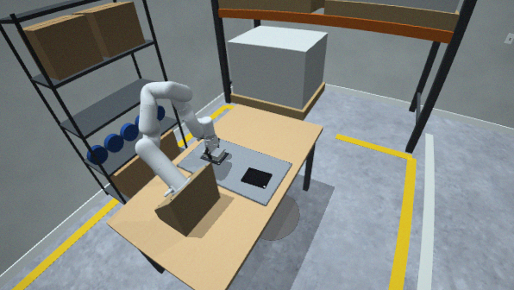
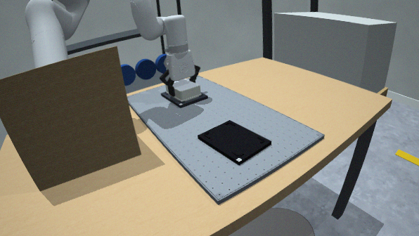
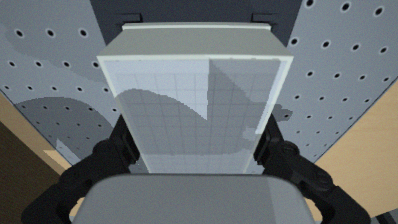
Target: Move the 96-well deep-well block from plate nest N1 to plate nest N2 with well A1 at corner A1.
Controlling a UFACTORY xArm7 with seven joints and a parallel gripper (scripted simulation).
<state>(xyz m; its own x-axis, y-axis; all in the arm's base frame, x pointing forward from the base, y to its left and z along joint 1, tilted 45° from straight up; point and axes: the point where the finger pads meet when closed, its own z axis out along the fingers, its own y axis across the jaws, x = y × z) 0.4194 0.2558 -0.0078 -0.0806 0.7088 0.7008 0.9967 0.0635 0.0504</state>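
Note:
The white deep-well block (image 2: pixel 187 92) sits on the black nest N1 (image 2: pixel 185 102) at the far left of the grey perforated plate (image 2: pixel 225 135). It fills the wrist view (image 3: pixel 195 115), with its well grid facing up. My gripper (image 2: pixel 180 81) is open and low over the block, one dark finger on each side of it (image 3: pixel 197 150). I cannot tell whether the fingers touch its walls. In the top view the gripper (image 1: pixel 213 154) stands over the block. The black nest N2 (image 2: pixel 234 141) lies empty on the plate, with a small white mark at its near corner (image 2: pixel 239 160).
A tall brown cardboard panel (image 2: pixel 67 116) stands on the table to the left of the plate. A grey box (image 2: pixel 332 47) stands behind the table. A shelf rack with boxes and blue discs (image 1: pixel 109 142) is behind the arm.

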